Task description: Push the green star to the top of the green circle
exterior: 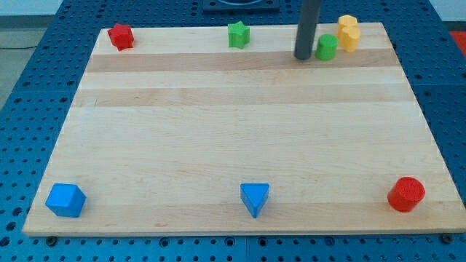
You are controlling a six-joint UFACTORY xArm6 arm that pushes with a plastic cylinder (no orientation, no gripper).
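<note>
Progress: barely begun | my tip (303,57), a bare rod grasping nothing, just left of green circle (326,47) | green star (238,34) well left of tip, unmoved toward circle's top | push remains

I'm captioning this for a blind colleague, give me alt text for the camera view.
My tip rests just left of the green circle, with the green star farther left along the wooden board's top edge.

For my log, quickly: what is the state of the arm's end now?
No gripper: my tip holds nothing, just left of the green circle, right of the green star.
</note>
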